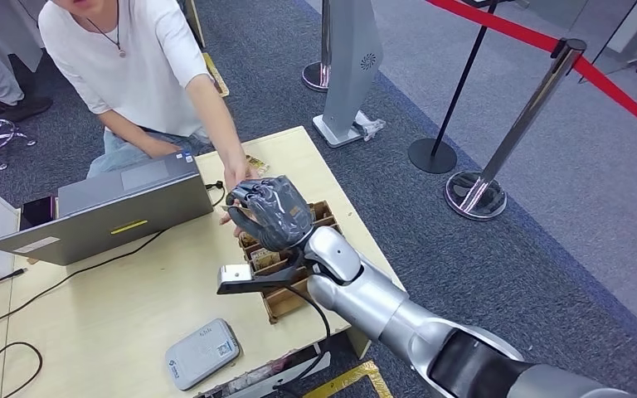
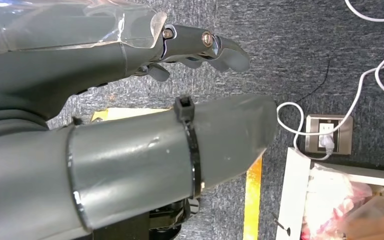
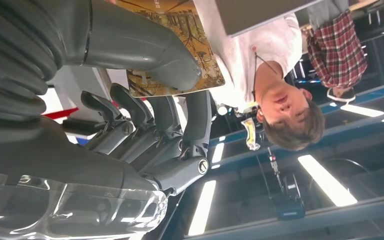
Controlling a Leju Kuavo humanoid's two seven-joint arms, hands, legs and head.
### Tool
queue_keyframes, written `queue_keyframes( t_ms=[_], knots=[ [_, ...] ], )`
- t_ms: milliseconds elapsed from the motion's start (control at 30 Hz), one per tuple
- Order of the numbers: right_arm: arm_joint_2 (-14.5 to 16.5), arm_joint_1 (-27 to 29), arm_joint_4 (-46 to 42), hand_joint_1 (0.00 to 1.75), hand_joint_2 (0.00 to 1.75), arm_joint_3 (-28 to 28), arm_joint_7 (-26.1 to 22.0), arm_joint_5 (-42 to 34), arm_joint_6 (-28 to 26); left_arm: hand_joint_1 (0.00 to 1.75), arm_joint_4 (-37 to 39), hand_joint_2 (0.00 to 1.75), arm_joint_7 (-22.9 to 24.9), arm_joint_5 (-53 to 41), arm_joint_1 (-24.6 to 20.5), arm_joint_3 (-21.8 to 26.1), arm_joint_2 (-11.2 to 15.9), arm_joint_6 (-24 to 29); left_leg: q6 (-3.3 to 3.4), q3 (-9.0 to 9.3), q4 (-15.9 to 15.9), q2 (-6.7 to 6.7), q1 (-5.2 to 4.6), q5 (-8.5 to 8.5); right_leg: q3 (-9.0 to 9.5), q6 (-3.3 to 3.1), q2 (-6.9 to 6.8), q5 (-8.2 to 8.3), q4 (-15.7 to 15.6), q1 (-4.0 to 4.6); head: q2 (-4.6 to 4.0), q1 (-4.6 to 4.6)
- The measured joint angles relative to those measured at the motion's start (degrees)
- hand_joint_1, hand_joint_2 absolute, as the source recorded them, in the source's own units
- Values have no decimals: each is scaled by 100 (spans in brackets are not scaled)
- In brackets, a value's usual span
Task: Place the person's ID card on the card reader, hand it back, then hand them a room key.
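Silver and long, the right arm reaches over the worktop (image 1: 116, 307), its right hand (image 1: 272, 211) raised above the wooden tray (image 1: 286, 305). Its fingers (image 3: 145, 107) and thumb pinch a patterned card (image 3: 180, 30). A person's hand (image 1: 234, 178) sits just beside it. Card reader (image 1: 202, 353) lies near the worktop's front edge; laptop (image 1: 108, 207) farther back. Left hand (image 2: 200, 47) hangs over carpet, fingers loosely curled, holding nothing.
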Motion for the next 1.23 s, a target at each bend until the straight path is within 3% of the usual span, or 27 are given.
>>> queue_keyframes(
  t_ms=[233,367,433,567,733,867,1100,1233],
  knots=[
    [261,-367,589,175,175,42,-197,-140,-154,0,0,0,53,-14,-6,-4,-1,22,-2,1,0,0,0,2,0,0,0,0,0,0,0,0],
    [385,-566,869,4,175,57,-188,-135,-127,0,0,0,53,24,-6,-4,-1,43,-2,1,0,0,0,2,0,0,0,0,1,0,0,-1],
    [439,-659,1032,0,175,63,-140,-131,-89,0,0,0,53,45,-5,-3,-1,49,-2,1,0,0,1,2,0,0,0,0,1,1,0,-1],
    [519,-760,1284,0,0,70,-106,-163,-68,0,0,0,53,84,-1,-2,1,61,-2,0,0,-2,0,2,0,0,-1,0,1,0,0,0],
    [589,-798,1404,0,0,74,-355,-558,23,0,0,0,58,147,8,1,1,107,-2,0,0,-2,0,2,-1,0,-2,0,1,0,0,-1],
    [606,-698,1238,0,0,74,-713,-1310,357,0,0,0,46,204,15,9,1,120,-2,0,0,-2,0,2,-2,-1,-2,0,1,0,0,0],
    [606,-150,314,0,0,78,-1241,-3207,1304,0,0,0,-49,288,43,21,2,120,-2,0,0,-2,1,2,-3,-1,-2,0,1,1,0,1],
    [604,245,-287,0,0,112,-1320,-3877,1691,0,0,0,-68,311,55,22,5,120,-2,-1,0,-2,1,2,-4,-1,-1,-1,1,1,0,0]
  ],
)
